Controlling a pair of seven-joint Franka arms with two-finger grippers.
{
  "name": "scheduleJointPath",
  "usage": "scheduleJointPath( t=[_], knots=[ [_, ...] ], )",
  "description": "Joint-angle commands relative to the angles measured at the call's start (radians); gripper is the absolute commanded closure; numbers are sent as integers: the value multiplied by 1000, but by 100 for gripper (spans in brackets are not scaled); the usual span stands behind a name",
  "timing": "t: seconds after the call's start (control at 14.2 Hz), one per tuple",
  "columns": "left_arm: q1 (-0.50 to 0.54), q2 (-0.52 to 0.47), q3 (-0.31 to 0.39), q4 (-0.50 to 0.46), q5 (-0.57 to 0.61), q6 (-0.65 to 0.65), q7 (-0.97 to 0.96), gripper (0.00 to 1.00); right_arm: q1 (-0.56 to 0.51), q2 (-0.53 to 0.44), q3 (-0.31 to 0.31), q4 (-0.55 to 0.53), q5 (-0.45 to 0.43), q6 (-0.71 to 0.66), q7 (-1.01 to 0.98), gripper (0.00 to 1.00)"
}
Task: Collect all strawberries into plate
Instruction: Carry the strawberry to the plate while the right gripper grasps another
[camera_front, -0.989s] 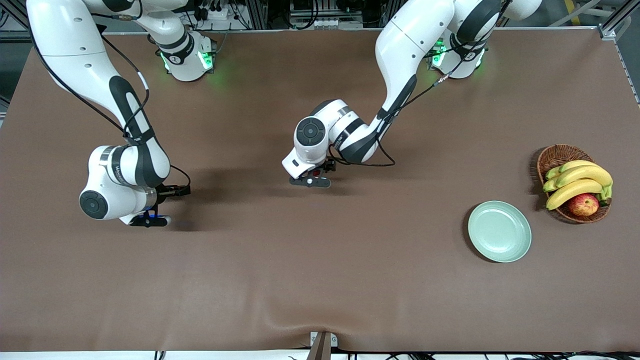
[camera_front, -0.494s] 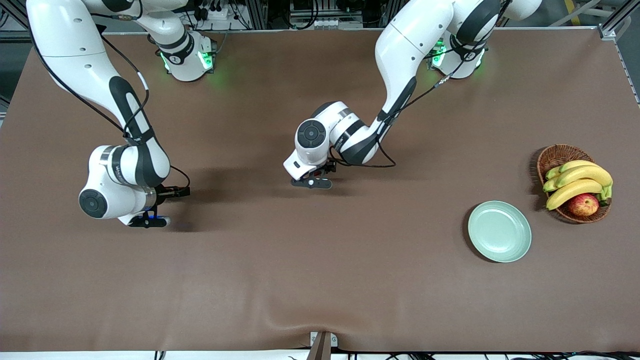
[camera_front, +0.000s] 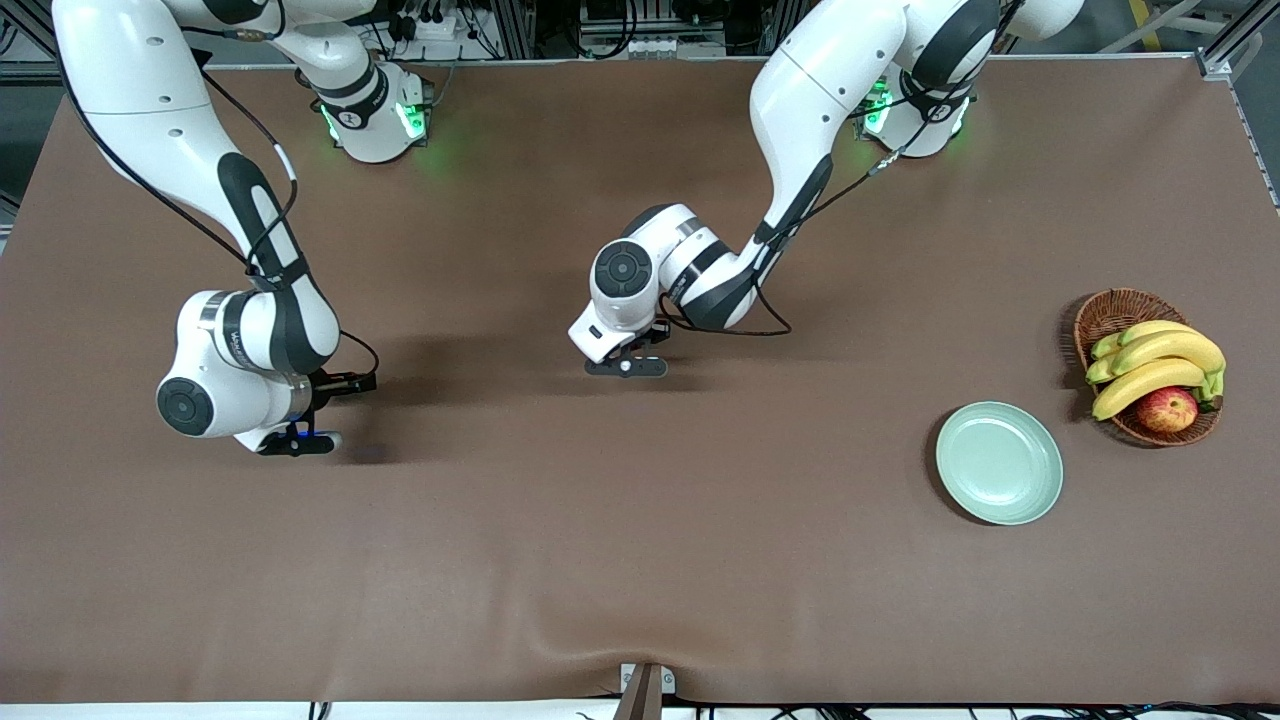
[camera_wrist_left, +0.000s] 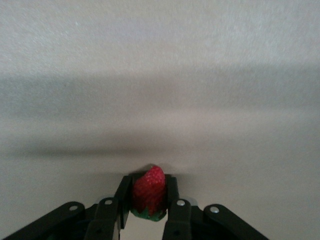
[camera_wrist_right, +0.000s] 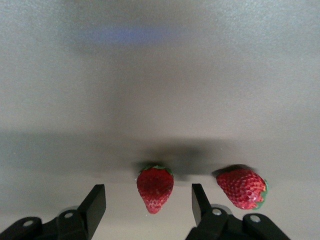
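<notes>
Left claw (camera_wrist_left: 149, 210): clenched on one strawberry (camera_wrist_left: 148, 191), low on the tabletop (camera_front: 640, 560), well apart from the plate (camera_front: 999, 463) toward the right arm's end.
Right claw (camera_wrist_right: 147, 207): fingers (camera_wrist_right: 93, 205) apart, one on each side of a second strawberry (camera_wrist_right: 155, 188), not touching it; it is low on the tabletop, much farther from the plate than the left claw, toward the right arm's end.
Third strawberry (camera_wrist_right: 242, 187): it lies just beside the second one, outside the right claw.
Plate: no berry on it; it lies near the basket (camera_front: 1110, 315) with bananas (camera_front: 1150, 365) and an apple (camera_front: 1167, 409), slightly nearer the front camera than the basket.
Step in hand, judged: two pickups at once; nothing is delivered yet.
How to do it well: the left claw should lift straight up before it travels to the plate, and release low over the plate's middle so the berry does not roll out. The right claw should close gently and centred, because the berry is soft, and should not push the third berry away.
Surface: brown cloth, matte, with a wrinkle at the edge much nearer the front camera than the plate; a berry would probably not roll far on it.
Room: metal frames and cables near the arm bases, well apart from the plate.
</notes>
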Motion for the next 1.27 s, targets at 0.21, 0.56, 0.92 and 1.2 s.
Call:
scheduleJointPath(
  t=[0.21,0.56,0.92,1.2],
  knots=[
    [168,-125,30,11,17,-23,-123,100,-24,-12,17,-26,-21,23,-24,27],
    [387,-160,88,5,90,-39,-126,100,-24,-5,17,-28,-21,29,-24,39],
    [510,-143,180,-9,124,-80,-125,100,-24,-5,17,-28,-21,28,-26,55],
    [628,-128,178,-21,176,-80,-66,100,-34,-2,16,-28,-21,29,-108,76]
  ],
)
